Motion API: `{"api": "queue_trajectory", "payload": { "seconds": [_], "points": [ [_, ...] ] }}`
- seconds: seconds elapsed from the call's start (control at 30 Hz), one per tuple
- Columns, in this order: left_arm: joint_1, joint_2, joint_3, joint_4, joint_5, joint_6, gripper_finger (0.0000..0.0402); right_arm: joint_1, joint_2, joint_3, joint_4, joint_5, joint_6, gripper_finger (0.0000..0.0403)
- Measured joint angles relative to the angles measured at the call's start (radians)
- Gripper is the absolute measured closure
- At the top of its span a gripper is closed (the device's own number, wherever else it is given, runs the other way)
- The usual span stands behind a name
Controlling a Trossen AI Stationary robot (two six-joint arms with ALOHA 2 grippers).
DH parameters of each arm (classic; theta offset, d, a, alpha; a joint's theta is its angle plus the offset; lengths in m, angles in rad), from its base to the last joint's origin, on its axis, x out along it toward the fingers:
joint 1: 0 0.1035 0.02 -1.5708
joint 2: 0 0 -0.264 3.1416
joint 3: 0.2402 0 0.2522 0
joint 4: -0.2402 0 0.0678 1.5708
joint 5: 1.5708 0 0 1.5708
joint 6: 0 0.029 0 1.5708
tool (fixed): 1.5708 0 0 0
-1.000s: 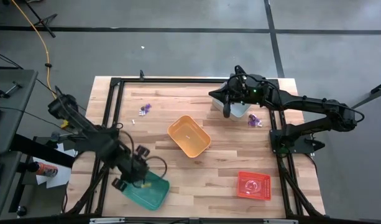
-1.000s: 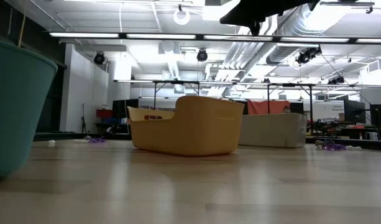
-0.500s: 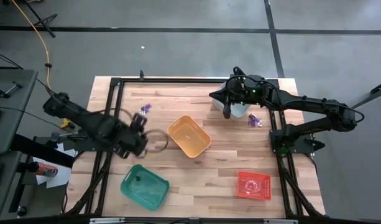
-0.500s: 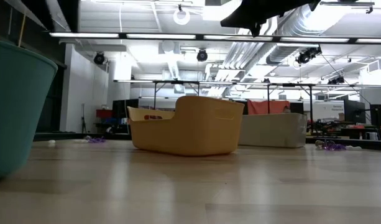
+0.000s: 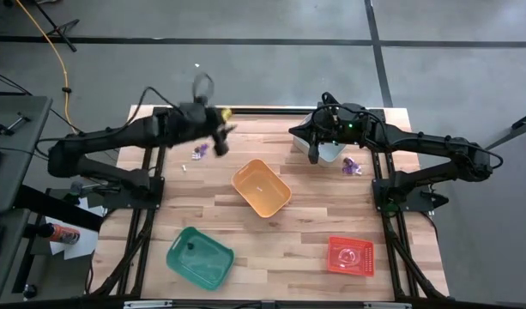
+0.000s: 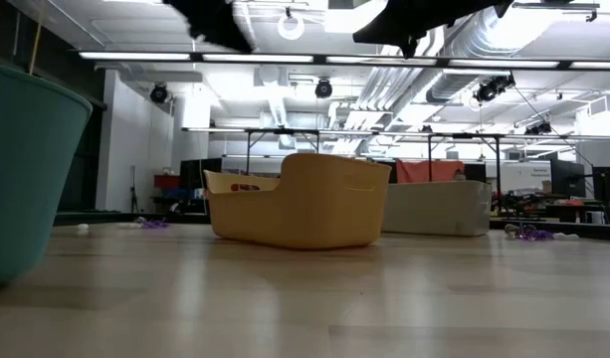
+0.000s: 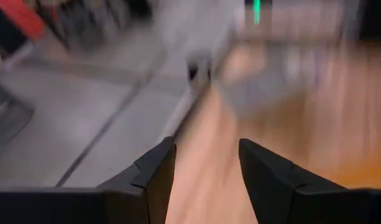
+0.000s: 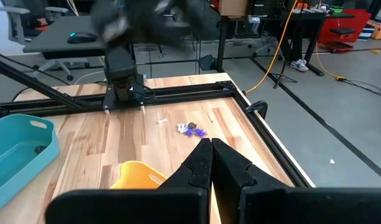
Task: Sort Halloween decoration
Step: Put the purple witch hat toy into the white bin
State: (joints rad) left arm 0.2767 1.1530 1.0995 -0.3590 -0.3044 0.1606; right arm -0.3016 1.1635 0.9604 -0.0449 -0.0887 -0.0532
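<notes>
Two arms showed in the high view: the left gripper [image 5: 213, 120] hung over the far left of the table [image 5: 271, 232], fingers spread with nothing between them, just beside a purple trinket [image 5: 202, 149] and a small whitish one [image 5: 184, 166] near it. The right gripper [image 5: 313, 154] hung at the far right beside a grey bin [image 5: 331, 151], fingers pressed together, empty. Another purple trinket [image 5: 352, 166] lay just right of that bin. An orange bin [image 5: 261, 188] sat mid-table, a green bin [image 5: 200, 256] near-left with a small dark item inside, a red bin [image 5: 350, 255] near-right. Low view: orange bin [image 6: 297, 201] centre, green bin [image 6: 26, 169] at the left edge, grey bin [image 6: 436, 207] behind; purple trinkets lay on the wood at left [image 6: 154, 224] and right [image 6: 528, 233], with a whitish bit [image 6: 83, 229] far left. Left wrist view: blurred; its two fingers [image 7: 154, 171] stood apart over wood, nothing held. Right wrist view: fingers [image 8: 202, 163] met with no gap; beyond them lay the purple trinket [image 8: 191, 129] and a whitish piece [image 8: 161, 120], with the green bin [image 8: 19, 149] and orange bin [image 8: 139, 173] nearer.
</notes>
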Motion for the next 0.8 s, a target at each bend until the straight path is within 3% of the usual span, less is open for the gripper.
{"api": "queue_trajectory", "payload": {
  "seconds": [0.13, 0.33, 0.43, 0.6, 0.8],
  "points": [
    [0.091, 0.015, -0.049, 0.389, 0.229, -0.121, 0.0234, 0.000, -0.012, 0.000, 0.010, 0.000, -0.004, 0.0401],
    [0.110, 0.026, -0.106, 0.560, 0.484, -0.268, 0.0240, 0.003, -0.014, 0.000, 0.078, -0.009, 0.031, 0.0401],
    [0.088, 0.005, -0.165, 0.572, 0.503, -0.294, 0.0276, 0.003, -0.015, 0.000, 0.122, -0.046, 0.053, 0.0401],
    [0.063, -0.081, -0.306, 0.673, 0.506, -0.331, 0.0385, 0.003, -0.015, 0.000, 0.186, -0.133, 0.054, 0.0401],
    [0.064, -0.171, -0.435, 0.855, 0.442, -0.394, 0.0398, 0.003, -0.015, 0.000, 0.188, -0.140, 0.056, 0.0401]
  ]
}}
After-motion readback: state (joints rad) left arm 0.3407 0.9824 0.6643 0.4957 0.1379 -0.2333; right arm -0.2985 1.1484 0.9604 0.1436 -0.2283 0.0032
